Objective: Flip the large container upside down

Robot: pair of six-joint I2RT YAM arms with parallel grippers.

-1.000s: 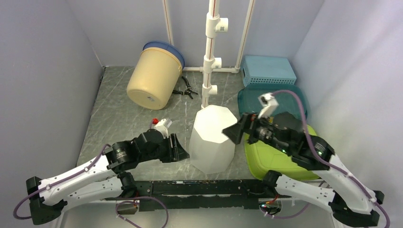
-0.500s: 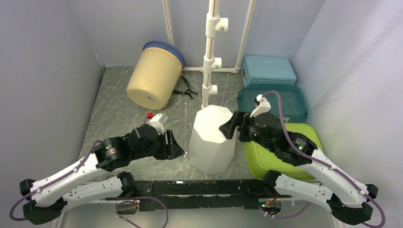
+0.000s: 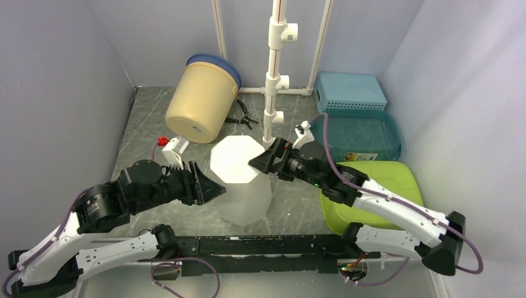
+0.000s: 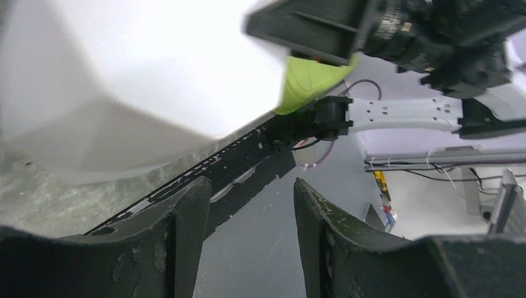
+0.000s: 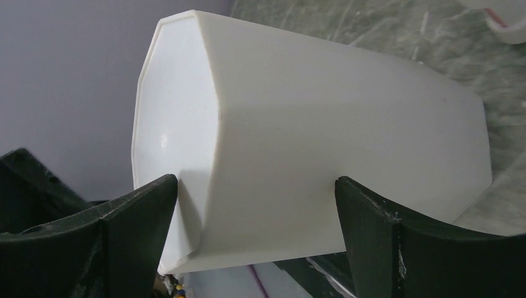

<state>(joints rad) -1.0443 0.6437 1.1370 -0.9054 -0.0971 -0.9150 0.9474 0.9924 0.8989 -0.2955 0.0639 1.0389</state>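
The large container (image 3: 244, 189) is a white faceted bin standing near the table's front edge with its flat closed end facing up. My right gripper (image 3: 260, 162) is open at its upper right side. In the right wrist view the container (image 5: 310, 112) fills the space ahead of that gripper (image 5: 254, 186), whose fingertips (image 5: 146, 205) rest at its wall. My left gripper (image 3: 213, 190) is open just left of the bin, with nothing between its fingers. The left wrist view shows the white wall (image 4: 142, 74) above and left of that gripper (image 4: 248, 189).
A yellow bucket (image 3: 201, 102) with a blue lid lies on its side at the back left. Black pliers (image 3: 242, 117) lie beside a white pipe stand (image 3: 273, 81). A teal basket (image 3: 350, 91), a teal tray (image 3: 372, 133) and a green tray (image 3: 378, 186) are on the right.
The white container has shifted left across the table with my right gripper following against its side. My left arm has drawn back to the left, and its jaws have opened a little.
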